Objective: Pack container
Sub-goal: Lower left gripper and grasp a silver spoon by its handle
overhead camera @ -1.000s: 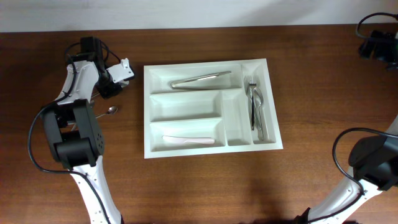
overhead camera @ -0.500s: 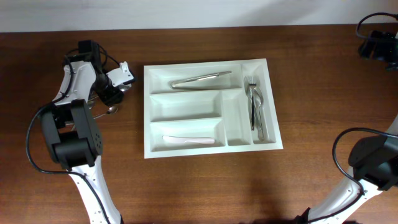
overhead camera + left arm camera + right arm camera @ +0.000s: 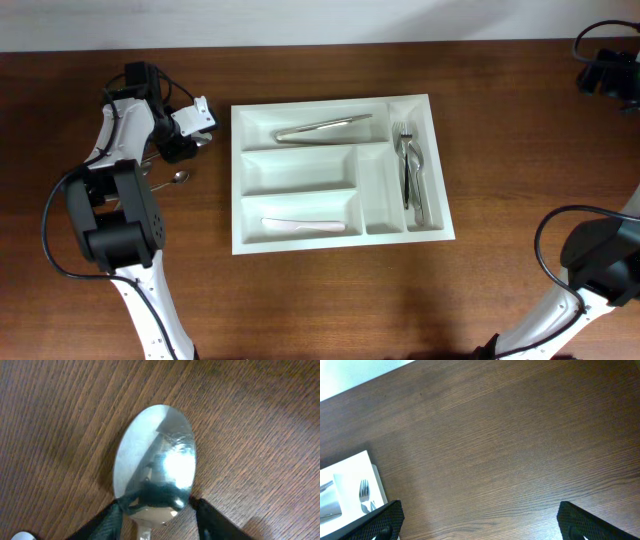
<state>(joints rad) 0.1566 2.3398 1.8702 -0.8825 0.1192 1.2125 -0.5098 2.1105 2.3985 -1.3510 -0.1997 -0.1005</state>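
Note:
The white container (image 3: 237,180) lies mid-table with five compartments; its corner (image 3: 350,467) shows in the right wrist view. My left gripper (image 3: 192,135) hovers just left of the container. Its fingertips (image 3: 112,517) are open on both sides of a shiny metal spoon (image 3: 155,460) where the bowl narrows, the bowl pointing away over bare wood. My right gripper (image 3: 480,517) is open over bare table at the far right back corner (image 3: 608,72), with nothing between its fingers.
A long metal utensil (image 3: 322,127) lies in the top compartment, forks (image 3: 410,170) in the far-right narrow one, and a white utensil (image 3: 300,225) in the bottom one. Another spoon (image 3: 178,178) rests on the table left of the container.
My left gripper stayed low over the table beside the container, widened briefly, then began narrowing around the spoon. The right arm has not moved.

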